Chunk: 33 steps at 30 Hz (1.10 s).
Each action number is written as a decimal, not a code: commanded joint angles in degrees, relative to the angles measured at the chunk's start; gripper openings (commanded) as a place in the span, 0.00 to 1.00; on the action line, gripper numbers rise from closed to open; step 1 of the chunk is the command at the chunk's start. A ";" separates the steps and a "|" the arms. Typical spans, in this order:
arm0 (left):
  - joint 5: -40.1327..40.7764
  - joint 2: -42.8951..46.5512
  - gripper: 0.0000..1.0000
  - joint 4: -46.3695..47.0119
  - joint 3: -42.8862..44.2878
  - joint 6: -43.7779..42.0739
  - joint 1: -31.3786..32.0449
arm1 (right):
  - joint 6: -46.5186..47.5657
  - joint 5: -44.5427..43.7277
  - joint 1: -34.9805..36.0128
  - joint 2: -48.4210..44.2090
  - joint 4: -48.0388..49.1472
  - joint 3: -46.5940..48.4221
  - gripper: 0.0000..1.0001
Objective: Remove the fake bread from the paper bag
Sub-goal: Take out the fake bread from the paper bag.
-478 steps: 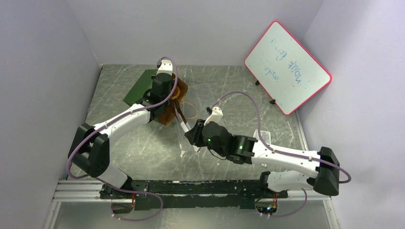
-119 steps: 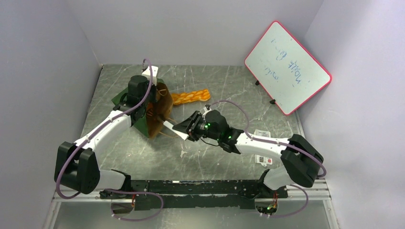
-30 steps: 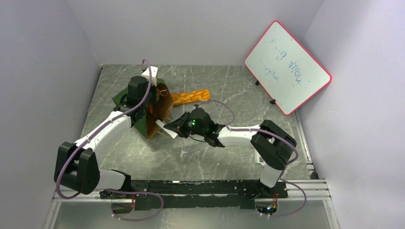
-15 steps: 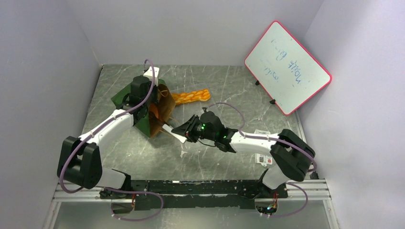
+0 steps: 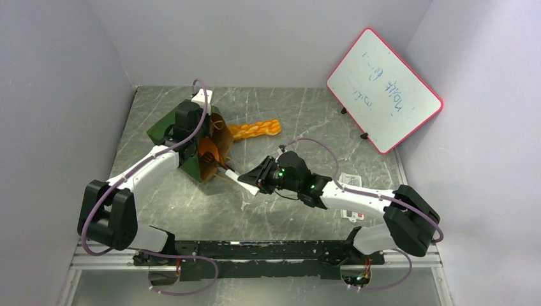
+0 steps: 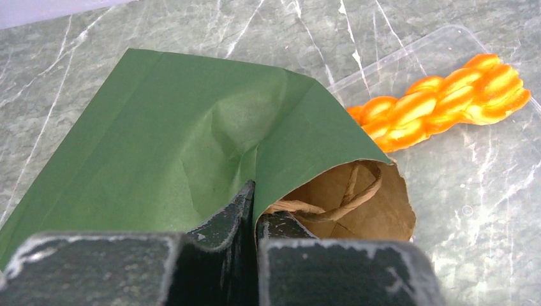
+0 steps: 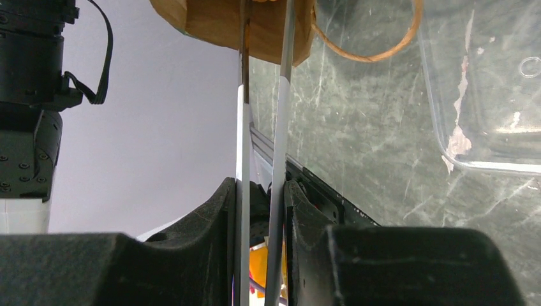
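Observation:
The dark green paper bag (image 5: 167,126) lies tilted on the table with its brown mouth (image 5: 212,153) facing right. My left gripper (image 6: 255,205) is shut on the bag's upper wall (image 6: 191,127) at the mouth, with a tan loop handle (image 6: 344,197) just inside. A braided orange bread (image 5: 255,129) lies on the table right of the bag and also shows in the left wrist view (image 6: 440,95). My right gripper (image 7: 260,197) is shut on metal tongs (image 7: 283,95), whose tips reach the bag's mouth (image 7: 217,19). Another orange bread shows inside the bag's mouth, at the tongs' tips.
A red-framed whiteboard (image 5: 384,89) leans at the back right. A clear plastic tray (image 7: 485,95) lies beside the tongs, and a clear plastic piece (image 6: 408,54) sits under the braided bread. A small white card (image 5: 349,178) lies near the right arm.
My right gripper has drawn back to the right and nearer with the tongs, so their tips have pulled out toward the bag's mouth. My left gripper has shifted the bag slightly.

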State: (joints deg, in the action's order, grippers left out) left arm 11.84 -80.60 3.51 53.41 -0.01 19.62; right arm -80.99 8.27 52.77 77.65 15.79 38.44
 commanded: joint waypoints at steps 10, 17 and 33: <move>0.73 0.12 0.07 -0.20 2.51 -0.12 -2.84 | 3.72 -0.91 -0.56 -6.73 -5.81 1.55 0.00; 0.95 -0.27 0.07 -1.17 3.10 0.84 -4.12 | 4.90 -1.28 -0.51 -9.28 -7.70 1.47 0.00; 3.55 -1.66 0.07 -3.20 4.24 2.56 -5.51 | 16.64 -4.01 -0.40 -16.60 -15.62 3.94 0.00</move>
State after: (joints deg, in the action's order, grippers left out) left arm 13.37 -81.60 1.21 55.70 1.19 14.96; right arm -69.43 6.28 52.47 64.16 0.47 39.66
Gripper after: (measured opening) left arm 0.076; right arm 0.271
